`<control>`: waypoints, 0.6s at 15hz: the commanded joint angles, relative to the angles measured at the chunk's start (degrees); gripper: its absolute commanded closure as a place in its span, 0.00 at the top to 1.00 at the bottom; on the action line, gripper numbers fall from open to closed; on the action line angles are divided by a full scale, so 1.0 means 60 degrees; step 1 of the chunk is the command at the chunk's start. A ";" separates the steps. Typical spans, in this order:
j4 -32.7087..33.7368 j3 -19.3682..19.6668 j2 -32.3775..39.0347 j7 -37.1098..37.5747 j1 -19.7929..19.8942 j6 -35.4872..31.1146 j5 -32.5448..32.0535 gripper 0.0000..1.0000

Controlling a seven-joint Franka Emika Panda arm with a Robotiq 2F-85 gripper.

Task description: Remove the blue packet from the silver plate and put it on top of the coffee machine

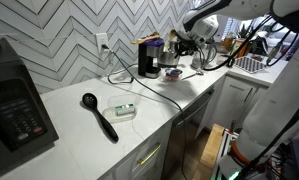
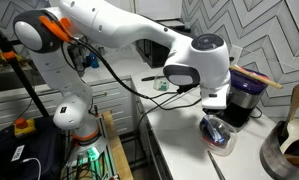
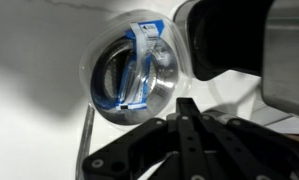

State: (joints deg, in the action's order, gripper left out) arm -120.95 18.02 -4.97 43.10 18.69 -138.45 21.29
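The silver plate (image 3: 109,95) lies on the white counter with the blue packet (image 3: 139,60) leaning inside it, blue with white parts. The black coffee machine (image 3: 239,40) stands right next to the plate. My gripper (image 3: 186,103) hangs just above and to the side of the plate. Its fingers are shut together and hold nothing. In both exterior views the gripper (image 1: 177,55) (image 2: 216,122) hovers over the plate (image 1: 174,73) (image 2: 227,143), beside the coffee machine (image 1: 148,58) (image 2: 245,96). The packet (image 2: 216,136) shows only as a blue patch there.
A clear container (image 1: 123,110) with a green-and-white item and a black spoon (image 1: 97,113) lie mid-counter. A large black appliance with buttons (image 1: 14,110) stands at the near end. A power cord (image 1: 129,75) runs across the counter. A dark pot (image 2: 289,145) stands close to the plate.
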 commanded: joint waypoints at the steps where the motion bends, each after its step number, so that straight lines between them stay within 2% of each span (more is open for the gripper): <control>1: 0.0155 -0.0023 -0.0855 0.0031 0.0112 0.1157 -0.0827 0.20; 5: 0.0341 0.0109 -0.0305 0.0069 0.0161 0.2318 -0.0583 0.47; 9: 0.0379 0.0217 0.0438 0.0485 0.0306 0.2107 -0.0674 0.78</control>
State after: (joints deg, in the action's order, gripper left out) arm -119.72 18.62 -5.81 44.17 19.76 -126.06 17.69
